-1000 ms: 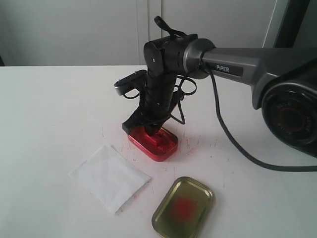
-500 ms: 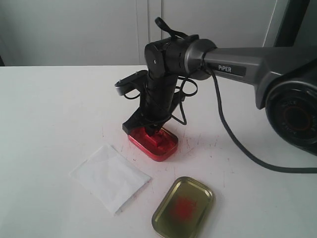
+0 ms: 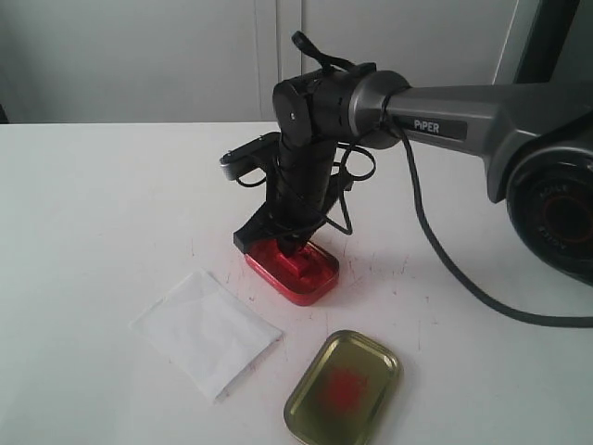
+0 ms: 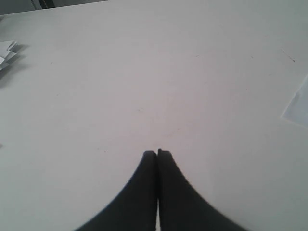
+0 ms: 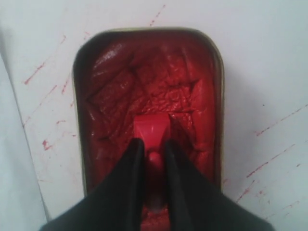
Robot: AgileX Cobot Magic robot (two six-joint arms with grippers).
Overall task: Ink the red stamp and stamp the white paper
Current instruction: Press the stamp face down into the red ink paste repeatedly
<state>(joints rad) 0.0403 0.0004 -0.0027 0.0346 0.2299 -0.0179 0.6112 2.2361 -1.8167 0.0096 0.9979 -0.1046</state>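
Note:
My right gripper (image 5: 153,142) is shut on the red stamp (image 5: 150,129), whose face is pressed into the creased red ink paste (image 5: 144,82) of the red tin (image 5: 77,120). From the exterior camera, that gripper (image 3: 289,246) points down into the tin (image 3: 320,281) at the table's middle. The white paper (image 3: 206,332) lies flat to the tin's front left, apart from it. My left gripper (image 4: 157,152) is shut on nothing over bare table, with a corner of the paper (image 4: 296,108) at the frame's edge. It does not show in the exterior view.
The gold tin lid (image 3: 343,387) with a red smear lies in front of the tin, right of the paper. Red ink streaks (image 5: 41,72) mark the table around the tin. A small white folded object (image 4: 6,53) sits far off in the left wrist view.
My right arm has shifted slightly to the right with the stamp in the paste, and the tin has slid a little with it. Paper and lid have not moved.

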